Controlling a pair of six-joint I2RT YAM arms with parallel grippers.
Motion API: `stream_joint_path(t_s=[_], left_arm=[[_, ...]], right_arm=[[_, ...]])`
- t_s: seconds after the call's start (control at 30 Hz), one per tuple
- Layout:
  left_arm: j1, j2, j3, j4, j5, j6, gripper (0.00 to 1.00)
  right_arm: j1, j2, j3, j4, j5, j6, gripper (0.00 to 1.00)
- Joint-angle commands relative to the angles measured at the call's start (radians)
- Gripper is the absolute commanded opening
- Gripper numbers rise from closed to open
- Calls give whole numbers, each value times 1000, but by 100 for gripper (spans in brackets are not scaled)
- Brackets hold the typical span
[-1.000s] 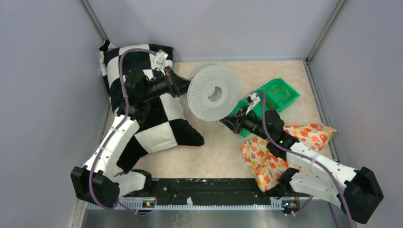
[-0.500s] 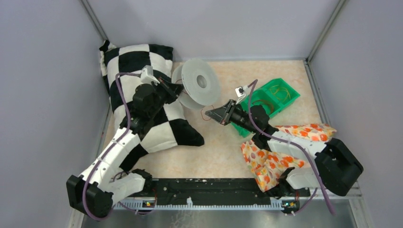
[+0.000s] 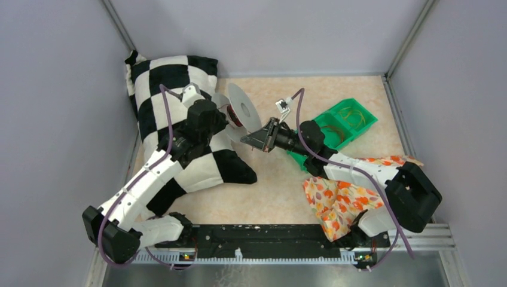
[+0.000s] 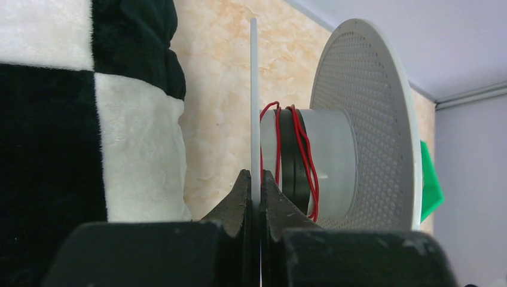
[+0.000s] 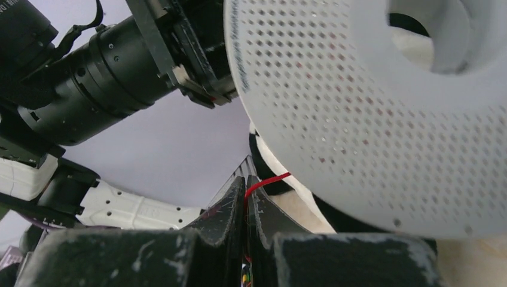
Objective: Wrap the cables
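A white perforated spool (image 3: 239, 109) is held edge-on above the checkered pillow's edge. My left gripper (image 4: 256, 185) is shut on the spool's thin flange (image 4: 254, 101). A thin red cable (image 4: 306, 155) is wound a few turns round the spool's hub (image 4: 326, 161). My right gripper (image 5: 246, 179) is shut on the red cable (image 5: 269, 179), which runs from its tips up behind the spool's perforated disc (image 5: 370, 119). In the top view the right gripper (image 3: 246, 139) sits just right of and below the spool. More thin yellowish cables (image 3: 350, 116) lie in the green tray.
A black-and-white checkered pillow (image 3: 179, 161) lies at the left under the left arm. A green two-compartment tray (image 3: 363, 127) stands at the right. An orange-patterned cloth (image 3: 335, 200) lies under the right arm. Grey walls close in the tan floor (image 3: 269, 185).
The spool has turned from facing the camera to edge-on and moved left. The right gripper has moved left and up toward the spool, holding the cable.
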Motion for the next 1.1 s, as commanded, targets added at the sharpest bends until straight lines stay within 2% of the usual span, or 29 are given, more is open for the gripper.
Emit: stream_joint_path(t_s=[0.0, 0.3, 0.43, 0.5, 0.6, 0.8, 0.97, 1.07], left_arm=[[-59, 30, 84, -28, -177, 68, 0], [-110, 29, 39, 64, -123, 193, 0], [-111, 10, 23, 80, -100, 236, 0], [-111, -6, 8, 96, -79, 257, 0], [-111, -33, -25, 122, -59, 275, 0], [-111, -74, -65, 135, -34, 302, 0], [-111, -81, -61, 140, -16, 343, 0], [-111, -88, -66, 168, 32, 388, 0]], right_arm=[[31, 11, 153, -19, -85, -82, 2], [2, 55, 370, -155, -153, -190, 0], [-40, 61, 375, -132, -174, -155, 0], [-48, 67, 376, -127, -185, -149, 6], [-51, 79, 374, -110, -215, -133, 9], [-51, 85, 342, -50, -222, -92, 11], [-53, 93, 346, -41, -227, -83, 12], [-51, 94, 351, -41, -233, -82, 5]])
